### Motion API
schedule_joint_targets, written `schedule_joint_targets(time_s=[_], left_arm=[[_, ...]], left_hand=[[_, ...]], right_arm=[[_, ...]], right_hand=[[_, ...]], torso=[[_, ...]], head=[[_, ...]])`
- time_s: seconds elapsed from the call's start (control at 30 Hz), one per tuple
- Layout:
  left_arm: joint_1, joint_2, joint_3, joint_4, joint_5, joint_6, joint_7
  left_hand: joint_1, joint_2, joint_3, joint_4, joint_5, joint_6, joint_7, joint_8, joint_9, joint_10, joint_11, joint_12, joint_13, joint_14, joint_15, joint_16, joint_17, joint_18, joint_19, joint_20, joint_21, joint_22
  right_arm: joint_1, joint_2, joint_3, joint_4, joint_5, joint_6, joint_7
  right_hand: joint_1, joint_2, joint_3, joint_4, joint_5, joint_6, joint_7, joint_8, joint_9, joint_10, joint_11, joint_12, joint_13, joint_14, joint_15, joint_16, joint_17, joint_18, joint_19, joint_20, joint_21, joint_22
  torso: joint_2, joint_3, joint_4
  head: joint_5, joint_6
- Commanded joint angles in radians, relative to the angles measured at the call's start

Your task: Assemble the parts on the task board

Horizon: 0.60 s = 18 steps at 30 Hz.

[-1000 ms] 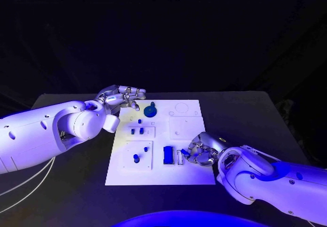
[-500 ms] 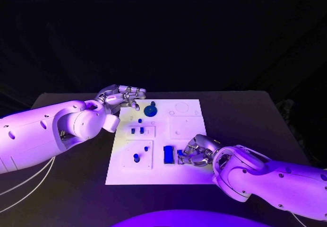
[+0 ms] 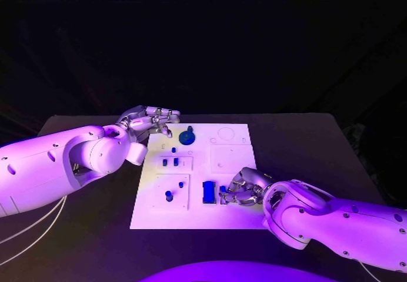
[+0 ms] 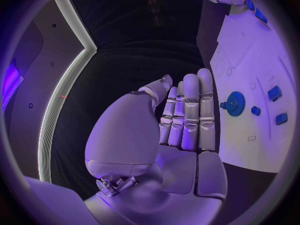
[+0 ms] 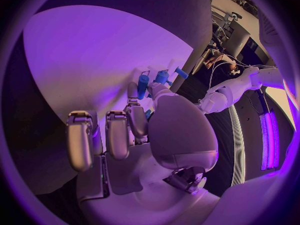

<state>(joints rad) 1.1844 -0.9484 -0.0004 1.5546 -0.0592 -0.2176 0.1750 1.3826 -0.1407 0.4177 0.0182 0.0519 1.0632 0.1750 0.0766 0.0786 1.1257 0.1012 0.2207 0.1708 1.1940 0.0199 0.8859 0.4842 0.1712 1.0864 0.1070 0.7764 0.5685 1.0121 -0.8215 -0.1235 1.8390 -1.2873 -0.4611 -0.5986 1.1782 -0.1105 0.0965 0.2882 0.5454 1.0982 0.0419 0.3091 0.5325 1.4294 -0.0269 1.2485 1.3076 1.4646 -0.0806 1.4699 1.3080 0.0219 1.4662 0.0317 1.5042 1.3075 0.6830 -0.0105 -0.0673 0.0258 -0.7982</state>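
The white task board (image 3: 233, 158) lies mid-table. A blue gear (image 3: 187, 138) stands near its far left corner, also seen as the gear (image 4: 235, 103). Just left of the gear, over the board's corner, my left hand (image 3: 153, 122) hovers, fingers straight and together, holding nothing (image 4: 184, 120). My right hand (image 3: 243, 188) hovers over the board's near right part, fingers curled. It pinches a small blue part (image 3: 224, 190) between thumb and finger, right beside a tall blue block (image 3: 209, 192). Blue pieces (image 5: 143, 86) stand just past its fingertips (image 5: 132, 92).
Small blue parts (image 3: 174, 161) sit in the board's left middle plate, and two more (image 3: 170, 196) in the near left plate. A white square plate lies on the board's right side. Dark table (image 3: 314, 147) surrounds the board.
My right hand has shifted a little to the left along the board with the small blue part, closer to the tall blue block. The left hand has stayed put.
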Motion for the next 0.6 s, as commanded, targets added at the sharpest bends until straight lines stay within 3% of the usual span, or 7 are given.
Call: schedule_joint_targets(time_s=[0.03,0.23,0.6], left_arm=[[0.001,0.001,0.001,0.003,0.003,0.017,0.004],[0.001,0.000,0.001,0.003,0.003,0.017,0.004],[0.001,0.000,0.001,0.002,0.003,0.017,0.004]], left_hand=[[0.001,0.007,-0.005,0.001,-0.001,-0.006,-0.001,0.006,-0.002,-0.008,0.000,0.005,0.001,-0.004,0.001,-0.004,-0.002,0.013,0.008,0.002,-0.005,-0.001],[0.001,0.007,-0.005,0.001,-0.001,-0.006,-0.001,0.006,-0.002,-0.008,0.000,0.005,0.001,-0.004,0.001,-0.004,-0.002,0.013,0.008,0.002,-0.005,-0.001],[0.001,0.007,-0.005,0.001,-0.001,-0.006,-0.001,0.006,-0.002,-0.008,0.000,0.005,0.001,-0.004,0.001,-0.004,-0.002,0.013,0.008,0.002,-0.005,-0.001]], right_arm=[[-0.001,0.003,0.000,0.002,-0.010,0.017,0.012],[-0.001,0.003,0.000,0.004,-0.015,0.021,0.015],[-0.001,-0.004,0.000,0.010,-0.033,0.016,0.022]], right_hand=[[-0.023,0.000,-0.020,0.001,-0.015,-0.001,0.004,-0.003,0.002,0.006,0.001,0.008,0.036,0.074,-0.005,0.006,0.106,-0.008,0.079,-0.005,0.003,0.246],[-0.041,0.005,-0.049,0.000,-0.056,-0.001,0.004,-0.004,0.006,0.007,0.002,0.009,0.038,0.074,-0.004,0.006,0.105,-0.008,0.079,-0.004,0.003,0.245],[-0.048,0.007,-0.066,0.001,-0.068,-0.001,0.004,-0.004,0.008,0.007,0.002,0.010,0.040,0.074,-0.004,0.005,0.104,-0.008,0.078,-0.004,0.002,0.245]], torso=[[0.000,-0.0019,0.0053],[0.000,-0.0036,0.0086],[0.000,-0.0060,0.0160]], head=[[-0.004,0.000],[-0.007,0.000],[-0.012,-0.001]])
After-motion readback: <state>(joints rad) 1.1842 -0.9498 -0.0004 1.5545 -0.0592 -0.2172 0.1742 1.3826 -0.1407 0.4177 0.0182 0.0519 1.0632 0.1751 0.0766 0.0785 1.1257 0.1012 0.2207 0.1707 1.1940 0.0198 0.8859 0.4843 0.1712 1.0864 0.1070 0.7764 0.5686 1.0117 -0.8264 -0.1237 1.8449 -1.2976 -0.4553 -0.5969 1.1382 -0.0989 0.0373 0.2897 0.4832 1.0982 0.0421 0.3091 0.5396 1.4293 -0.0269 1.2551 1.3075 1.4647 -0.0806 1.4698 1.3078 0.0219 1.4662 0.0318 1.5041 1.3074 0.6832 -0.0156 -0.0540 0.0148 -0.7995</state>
